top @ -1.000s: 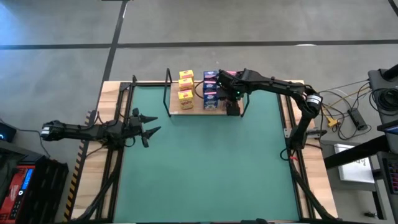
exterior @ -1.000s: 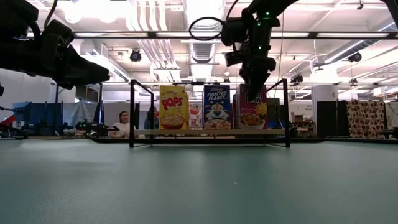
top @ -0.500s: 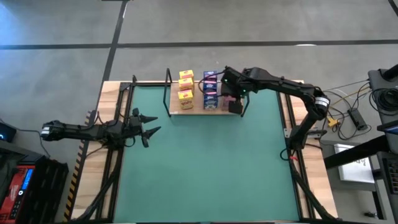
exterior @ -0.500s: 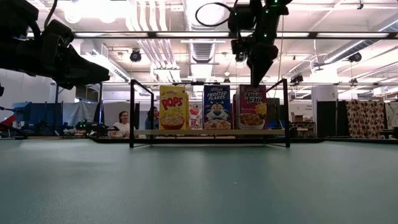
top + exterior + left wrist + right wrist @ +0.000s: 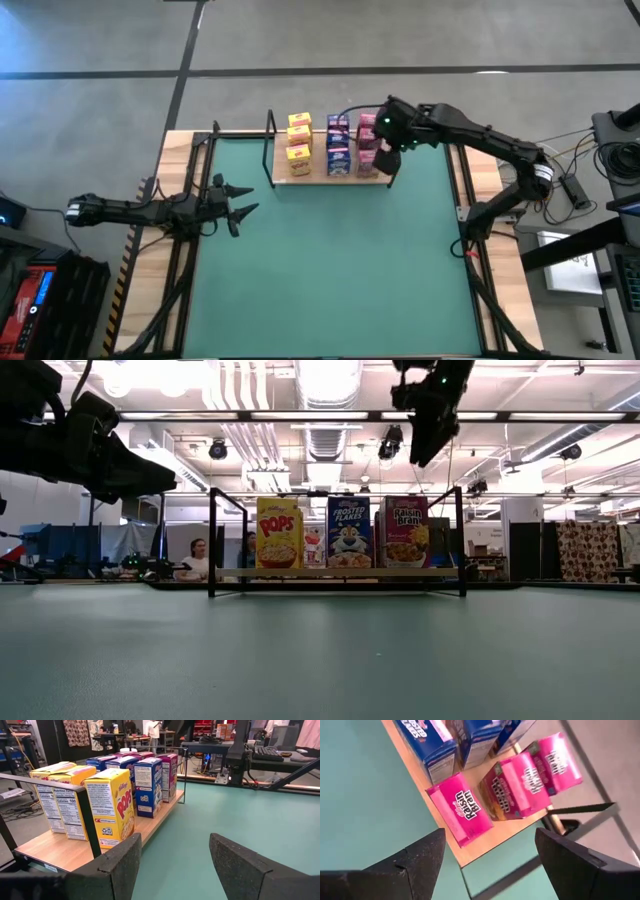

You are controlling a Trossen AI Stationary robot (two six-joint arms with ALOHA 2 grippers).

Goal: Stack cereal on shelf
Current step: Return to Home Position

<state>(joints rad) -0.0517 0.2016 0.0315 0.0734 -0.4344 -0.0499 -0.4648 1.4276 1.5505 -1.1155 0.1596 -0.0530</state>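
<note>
At 9 o'clock of the green mat (image 5: pixel 320 270), the left gripper (image 5: pixel 245 206) is held raised near the table edge. Its fingers are half open and nothing is between them. At 12 o'clock the shelf (image 5: pixel 316 170) is found, and the cereal is seen upon it in three rows. The yellow boxes (image 5: pixel 298 140) are at the 9 o'clock end, the blue boxes (image 5: pixel 339 145) in the middle and the pink boxes (image 5: pixel 367 146) at the 3 o'clock end. All are upright, the rows just beside one another.

Above the pink row the right gripper (image 5: pixel 489 840) is raised, opened wide and empty, apart from the boxes.

The boxes are judged to be light and made of thin cardboard, stiff at the edges but easily dented, with smooth printed faces. Being tall and narrow, they may be tipped by a small push. If one must be corrected, it should be taken across its two narrow sides, near mid-height, with a gentle squeeze.
</note>
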